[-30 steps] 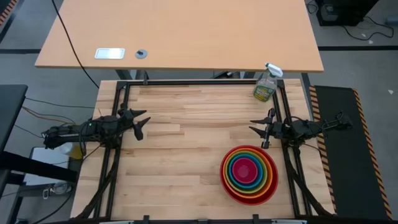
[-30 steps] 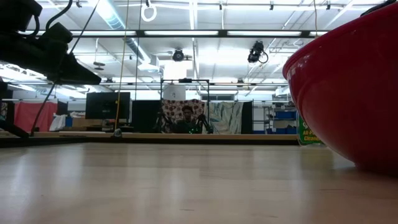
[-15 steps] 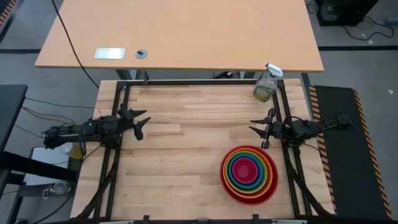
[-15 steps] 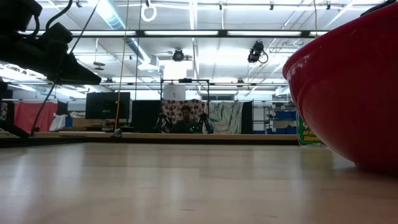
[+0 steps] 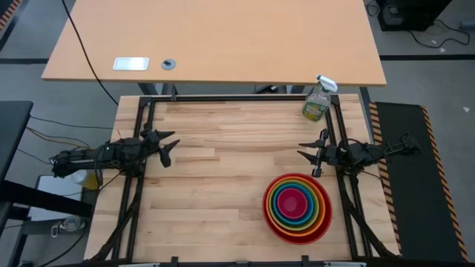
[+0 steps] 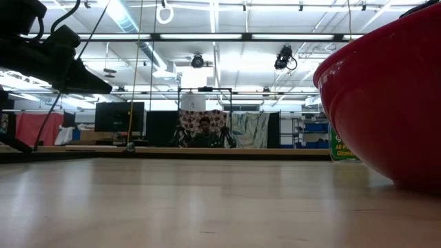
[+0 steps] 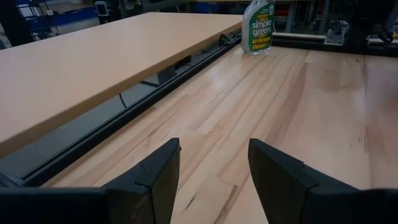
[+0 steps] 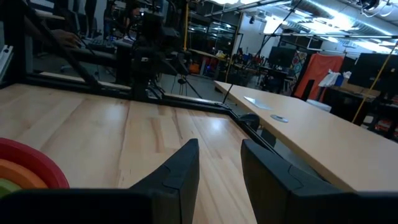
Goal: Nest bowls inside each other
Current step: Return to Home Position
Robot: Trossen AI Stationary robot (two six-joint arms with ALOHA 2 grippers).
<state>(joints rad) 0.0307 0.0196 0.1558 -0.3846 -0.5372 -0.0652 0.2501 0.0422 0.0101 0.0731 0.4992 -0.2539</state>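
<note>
Your nesting job looks done to me. All six bowls sit one inside the next in a single pile: the red bowl (image 5: 297, 237) is on the outside, the pink bowl (image 5: 295, 202) is in the very middle, and you can count four more color rings between them. The pile rests on the table (image 5: 223, 185) on the same side as the spray bottle (image 5: 317, 102), well apart from it, down at the other end of that side. No bowl stands alone anywhere, so I think there is nothing left to stack. Your right claw (image 8: 219, 149) hangs over the table's edge between the spray bottle and the pile, and it touches neither one. Its two fingers are spread with a clear gap, and it has nothing in it. Your left claw (image 7: 213, 149) is far across the table from the spray bottle, over the other side. It is spread wide too, and it is empty. Both arms lie low at the sides with their claws pointing in toward the middle. I think all that is left is for the arms to rest, and they look close to that already.
</note>
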